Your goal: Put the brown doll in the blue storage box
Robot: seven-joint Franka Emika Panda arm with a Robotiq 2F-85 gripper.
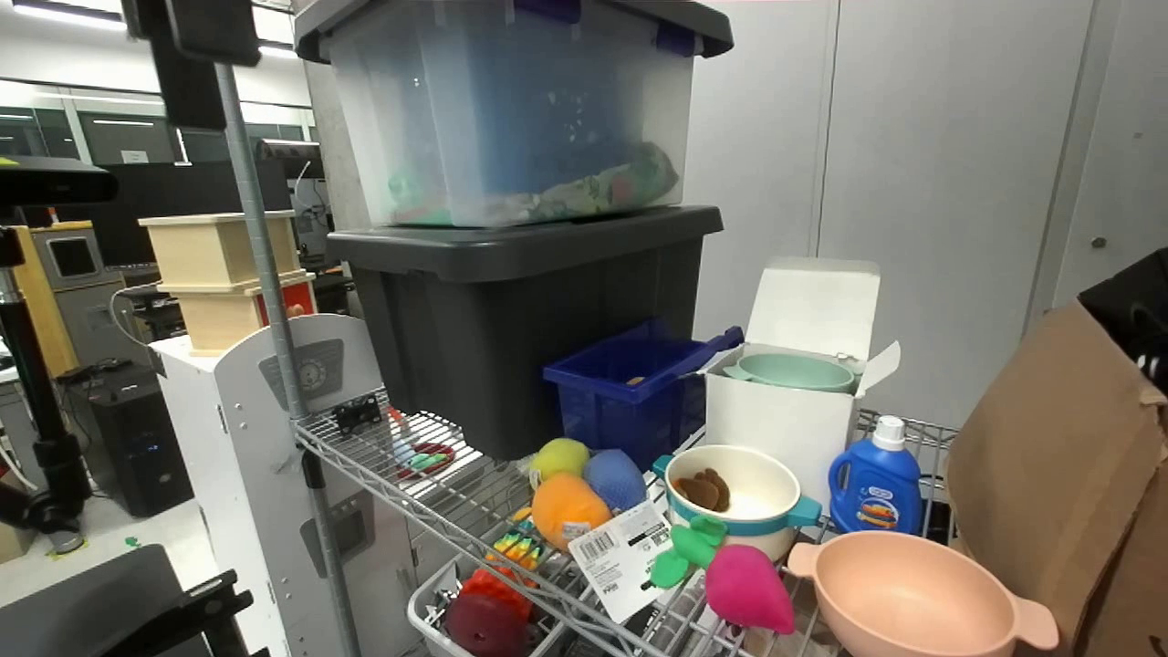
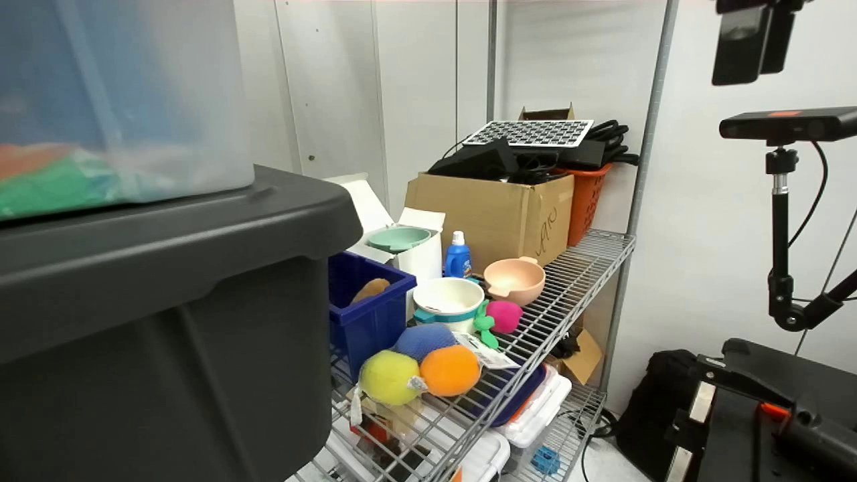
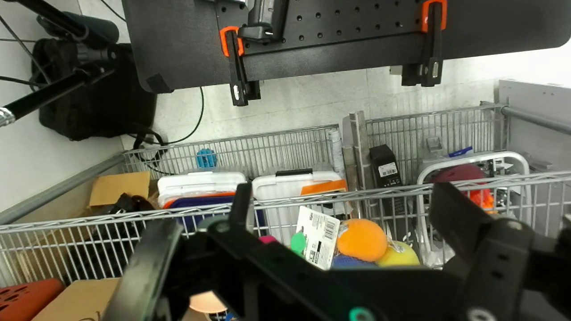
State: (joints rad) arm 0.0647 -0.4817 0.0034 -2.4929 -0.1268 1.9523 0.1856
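The brown doll [image 2: 371, 289], a tan oval plush, lies inside the blue storage box [image 2: 375, 321]; the box's front wall hides its lower part. In an exterior view only a small tan patch shows within the deep-blue box [image 1: 602, 401], which stands on the wire shelf against the dark grey tote. In the wrist view my gripper [image 3: 342, 189] is open, its fingers wide apart with nothing between them. It hangs high in front of the shelf, well away from the box, at the top edge of both exterior views. Neither doll nor box shows in the wrist view.
Beside the box stand a white pot [image 1: 744, 465] with a dark brown thing in it and a white carton [image 1: 776, 411]. Several toy balls [image 2: 450, 370] lie in front. The dark grey tote [image 1: 529, 328] carries a clear tote. A pink bowl [image 1: 912, 584] sits farther along.
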